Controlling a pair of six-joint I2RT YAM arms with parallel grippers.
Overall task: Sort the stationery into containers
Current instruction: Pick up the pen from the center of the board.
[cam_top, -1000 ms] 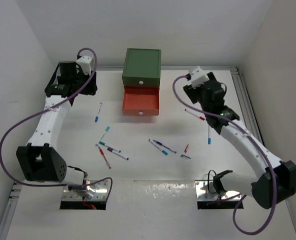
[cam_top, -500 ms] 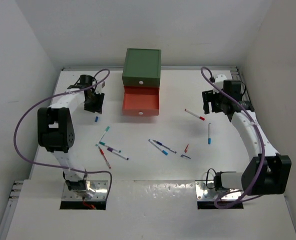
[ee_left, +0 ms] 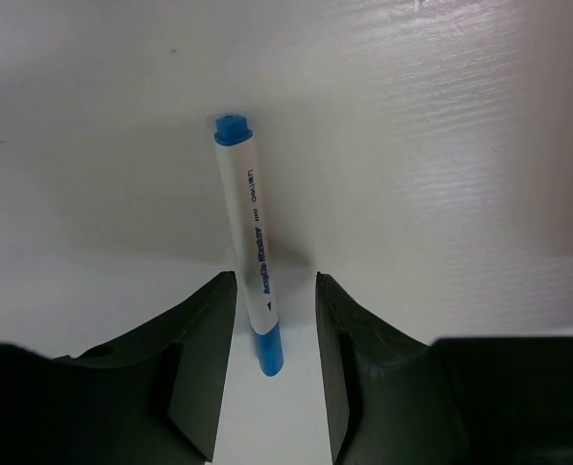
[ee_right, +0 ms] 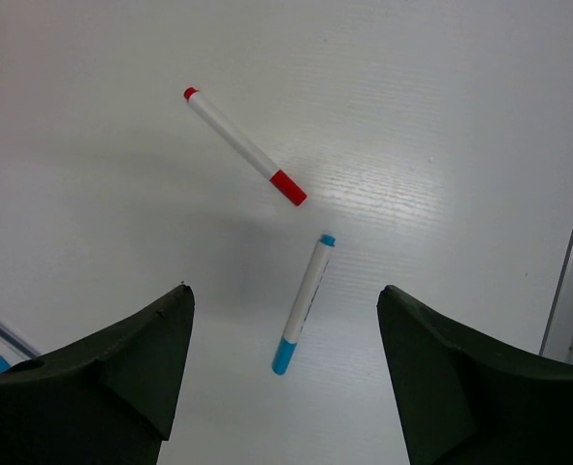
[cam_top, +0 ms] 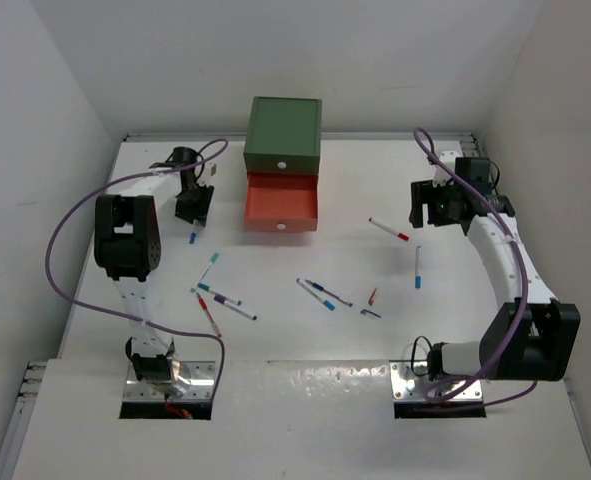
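The tabletop [cam_top: 305, 340] is white, with plain white walls [cam_top: 275, 50] on three sides. At the far middle stands a small cabinet. Its green drawer [cam_top: 283, 135] is on top. The orange-red drawer [cam_top: 281, 202] under it sticks out toward the near side, and you can see into it from above. Each has a little white knob in front.

The left arm reaches to the far left, just left of the orange-red drawer. The left hand [ee_left: 274, 278] is low over the tabletop. Its two fingers are a little apart, one on each side of a blue-capped pen [ee_left: 250, 254]. The pen lies flat between them with a thin gap on both sides, so the hand is not squeezing it.

The right arm reaches to the far right. The right hand [ee_right: 284, 289] is up above the tabletop, fingers spread wide, holding nothing. Under it lie a red-capped pen [ee_right: 244, 147] and, nearer, a light blue pen [ee_right: 303, 303], close but not touching.

More pens lie nearer the arms. One bunch [cam_top: 215, 298] is on the left. A second bunch [cam_top: 323, 293] is in the middle, with a tiny red piece [cam_top: 372, 296] just to its right.
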